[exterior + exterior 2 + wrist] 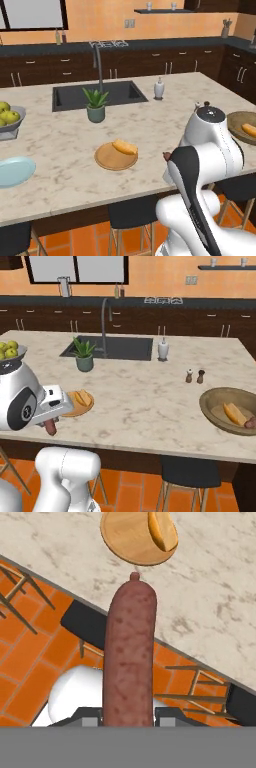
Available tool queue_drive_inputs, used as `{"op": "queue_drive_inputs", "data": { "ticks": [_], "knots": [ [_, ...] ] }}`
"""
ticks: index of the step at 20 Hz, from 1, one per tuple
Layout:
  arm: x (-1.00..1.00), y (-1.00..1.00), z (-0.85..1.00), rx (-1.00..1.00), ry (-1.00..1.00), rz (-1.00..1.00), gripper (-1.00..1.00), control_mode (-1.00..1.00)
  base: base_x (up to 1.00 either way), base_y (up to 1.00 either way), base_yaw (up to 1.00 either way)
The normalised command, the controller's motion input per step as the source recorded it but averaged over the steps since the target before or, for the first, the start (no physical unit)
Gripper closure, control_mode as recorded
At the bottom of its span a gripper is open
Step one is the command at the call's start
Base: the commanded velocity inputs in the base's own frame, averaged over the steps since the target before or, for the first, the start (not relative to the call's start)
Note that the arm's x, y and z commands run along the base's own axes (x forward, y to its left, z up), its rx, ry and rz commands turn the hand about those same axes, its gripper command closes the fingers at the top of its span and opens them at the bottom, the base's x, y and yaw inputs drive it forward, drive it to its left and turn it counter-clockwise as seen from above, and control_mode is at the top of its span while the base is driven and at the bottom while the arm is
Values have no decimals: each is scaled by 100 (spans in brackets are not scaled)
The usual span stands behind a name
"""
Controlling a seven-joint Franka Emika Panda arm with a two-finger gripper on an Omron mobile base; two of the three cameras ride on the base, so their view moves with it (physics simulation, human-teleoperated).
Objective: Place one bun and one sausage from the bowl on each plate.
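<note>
Gripper [129, 717] is clamped on the sausage [130, 657]. In the hand view the fingers [87, 716] sit tight against both sides of its lower end, and the sausage runs straight out from between them, tip pointing toward the wooden plate [131, 539].

Landmark = that wooden plate [115, 156]. It sits on the counter [65, 145] close to the near edge, and one bun [124, 147] lies on it, toward its far-right side. In the right base view the gripper [50, 423] shows against the counter's near part, just beside the plate [75, 406], with the sausage [50, 428] poking down out of it in front of the countertop; sausage and plate are apart, not touching.

The wooden bowl [220, 406] is well to the right of the plate, at the right end of the counter, with a second bun [234, 413] and another sausage [250, 422] in it. A pale blue plate [14, 171] sits well to the left of the wooden plate. A potted plant [95, 106] stands behind the wooden plate, in front of the sink [98, 95].
</note>
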Motion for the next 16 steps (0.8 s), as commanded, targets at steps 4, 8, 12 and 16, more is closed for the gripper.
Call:
{"op": "queue_drive_inputs", "data": {
  "ticks": [4,8,12,16],
  "knots": [
    [0,0,0,0,0,0,100,100,39,100,0],
    [0,0,0,0,0,0,100,100,11,100,-1],
    [0,0,0,0,0,0,100,100,-16,100,0],
    [0,0,0,0,0,0,100,100,-71,97,0]
  ]
}}
